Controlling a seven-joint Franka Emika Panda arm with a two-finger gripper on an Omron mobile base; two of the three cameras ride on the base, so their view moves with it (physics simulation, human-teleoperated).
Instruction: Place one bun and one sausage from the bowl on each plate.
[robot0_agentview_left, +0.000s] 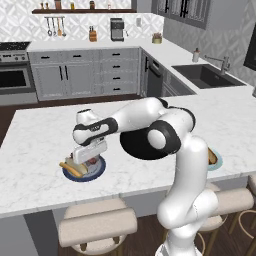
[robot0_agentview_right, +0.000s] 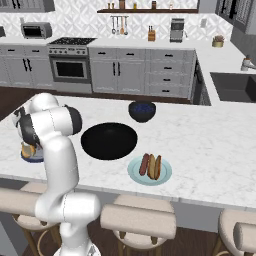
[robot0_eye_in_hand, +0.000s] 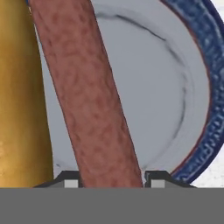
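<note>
The dark navy-blue plate (robot0_agentview_left: 100, 169) (robot0_eye_in_hand: 211, 65) lies near the island's front left edge. A golden bun (robot0_agentview_left: 70, 170) (robot0_eye_in_hand: 19, 109) rests on it. My gripper (robot0_agentview_left: 88, 162) (robot0_eye_in_hand: 112, 180) is low over this plate, and a reddish sausage (robot0_eye_in_hand: 87, 96) runs between its fingertips (robot0_eye_in_hand: 72, 180), next to the bun. The wide black bowl (robot0_agentview_right: 109, 141) looks empty. A bun (robot0_agentview_right: 156, 167) and a sausage (robot0_agentview_right: 145, 164) lie on the pale teal plate (robot0_agentview_right: 134, 173) to its right.
A smaller, deeper dark-blue bowl (robot0_agentview_right: 142, 111) stands behind the black bowl. Padded stools (robot0_agentview_left: 97, 225) line the island's front edge. My arm (robot0_agentview_left: 165, 135) arches over the middle of the counter. A sink (robot0_agentview_left: 207, 75) is set into the far right counter.
</note>
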